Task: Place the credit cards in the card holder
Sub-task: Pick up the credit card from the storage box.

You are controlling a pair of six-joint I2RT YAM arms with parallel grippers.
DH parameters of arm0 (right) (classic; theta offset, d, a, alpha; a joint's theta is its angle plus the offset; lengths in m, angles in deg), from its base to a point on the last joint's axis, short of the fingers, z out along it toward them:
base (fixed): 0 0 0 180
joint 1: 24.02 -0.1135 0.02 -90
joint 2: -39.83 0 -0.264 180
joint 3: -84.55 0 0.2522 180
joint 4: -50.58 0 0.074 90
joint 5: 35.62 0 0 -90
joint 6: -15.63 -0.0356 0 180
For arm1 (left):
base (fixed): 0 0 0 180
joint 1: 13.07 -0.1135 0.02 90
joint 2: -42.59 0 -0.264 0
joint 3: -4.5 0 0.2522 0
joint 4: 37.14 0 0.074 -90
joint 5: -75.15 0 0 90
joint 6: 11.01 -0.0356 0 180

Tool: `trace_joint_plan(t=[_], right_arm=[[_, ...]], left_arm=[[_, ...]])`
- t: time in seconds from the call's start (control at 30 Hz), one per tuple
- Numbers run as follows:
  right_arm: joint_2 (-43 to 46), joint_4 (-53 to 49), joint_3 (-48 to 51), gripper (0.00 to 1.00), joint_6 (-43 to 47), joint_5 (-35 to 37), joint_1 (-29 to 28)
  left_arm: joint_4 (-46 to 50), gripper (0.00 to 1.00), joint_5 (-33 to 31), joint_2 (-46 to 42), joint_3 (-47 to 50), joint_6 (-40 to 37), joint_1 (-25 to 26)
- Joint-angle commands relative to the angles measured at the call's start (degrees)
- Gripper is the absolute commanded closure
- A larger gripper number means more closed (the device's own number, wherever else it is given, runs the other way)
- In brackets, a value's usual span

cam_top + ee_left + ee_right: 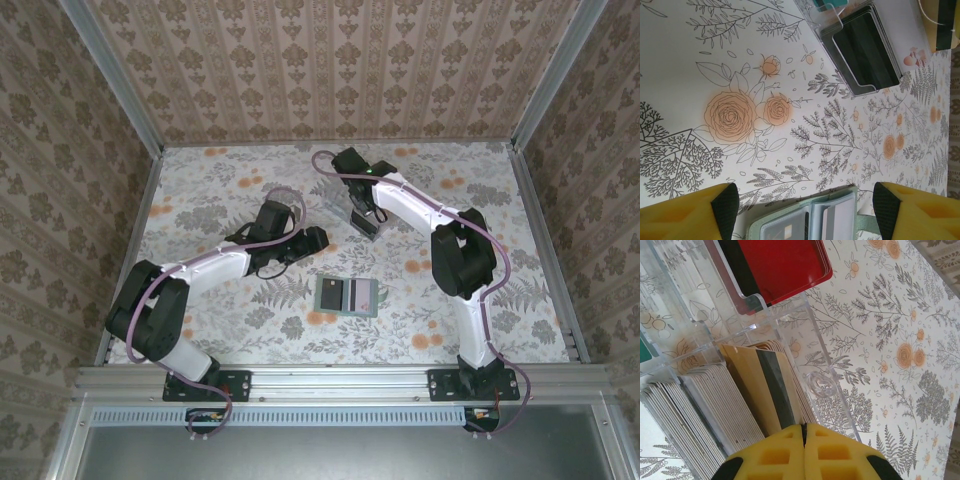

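Observation:
The card holder (347,294) lies open on the flowered table, sage green with clear inner slots; in the left wrist view it (810,222) sits just below and between my left gripper's (806,212) wide-open fingers, which do not touch it. In the top view that left gripper (316,240) hovers up and left of the holder. My right gripper (804,428) is over the clear tray (826,390), shut on the edge of a tan credit card (752,385) with a dark stripe. More credit cards (710,405) stand packed in the tray.
The tray has red cards in one compartment and, in the left wrist view, dark cards (865,47) in another compartment. It stands at the table's back middle, under the right gripper (366,222). Patterned walls close in the table on three sides.

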State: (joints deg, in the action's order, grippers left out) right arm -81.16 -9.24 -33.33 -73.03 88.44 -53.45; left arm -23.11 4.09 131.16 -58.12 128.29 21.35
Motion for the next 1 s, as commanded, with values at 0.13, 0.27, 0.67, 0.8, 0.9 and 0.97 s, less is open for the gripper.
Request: trace_joint_plan(t=[0.13,0.27,0.67,0.8,0.9,0.97], right_arm=[[4.0,-1.8,0.4,0.99,-1.7,-4.1,0.7],[4.9,-3.8,-0.2,0.99,-3.3,-7.5,0.9],[8.2,-6.1,-0.9,1.00,-8.4,-16.6,3.5],[10.1,-6.1,-0.7,1.00,-9.7,-19.4,4.4],[11.6,-5.6,-0.2,1.00,-11.1,-22.4,5.3],[12.5,-5.2,0.1,1.00,-12.1,-24.3,6.2]], left_arm=[[-0.5,0.26,0.7,0.5,-0.9,0.8,0.0],[-0.4,0.26,0.7,0.4,-1.2,0.7,0.0],[-0.1,0.26,0.8,0.0,-1.2,0.6,0.3],[0.0,0.26,0.7,0.0,-1.7,0.5,0.3],[0.1,0.26,0.7,0.0,-1.8,0.5,0.3],[0.1,0.26,0.8,0.0,-2.0,0.5,0.4]])
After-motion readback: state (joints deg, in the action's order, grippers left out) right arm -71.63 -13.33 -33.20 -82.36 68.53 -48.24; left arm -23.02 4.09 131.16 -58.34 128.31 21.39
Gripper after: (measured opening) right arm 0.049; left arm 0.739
